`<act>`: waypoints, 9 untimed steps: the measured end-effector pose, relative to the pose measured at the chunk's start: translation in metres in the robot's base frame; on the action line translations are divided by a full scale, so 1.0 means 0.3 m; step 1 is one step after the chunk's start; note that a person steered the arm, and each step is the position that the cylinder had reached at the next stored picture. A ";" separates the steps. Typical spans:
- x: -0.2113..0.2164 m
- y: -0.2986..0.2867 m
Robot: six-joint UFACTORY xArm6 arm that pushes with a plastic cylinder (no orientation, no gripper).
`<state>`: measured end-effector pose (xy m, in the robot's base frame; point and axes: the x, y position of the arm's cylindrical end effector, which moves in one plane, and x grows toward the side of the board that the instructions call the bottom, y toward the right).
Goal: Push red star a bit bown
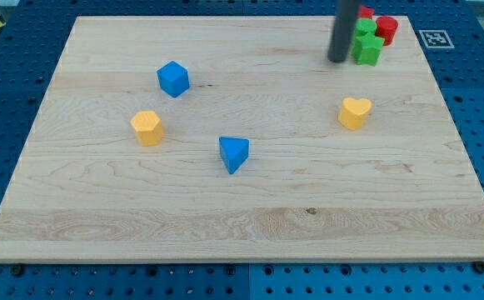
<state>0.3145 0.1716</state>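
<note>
Eight small coloured blocks sit on the pale wooden surface, which rests on a blue pegboard; a black-and-white square marker lies just off the far right corner, and no readable writing shows anywhere. There are no jaws on this arm, only a dark straight rod, and my tip stands on the wood at the far right, touching or just beside the left side of a green star-like block. Behind that sits a second green block, a cylinder. A red cylinder is at the far right edge, just right of the green pair. The red star peeks out behind the rod. Nearer lies a yellow heart block. On the left are a blue cube, a yellow rounded block and a blue triangular block.
</note>
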 end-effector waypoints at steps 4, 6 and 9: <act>-0.130 0.575; -0.410 0.425; -0.411 0.102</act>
<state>0.1913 0.2021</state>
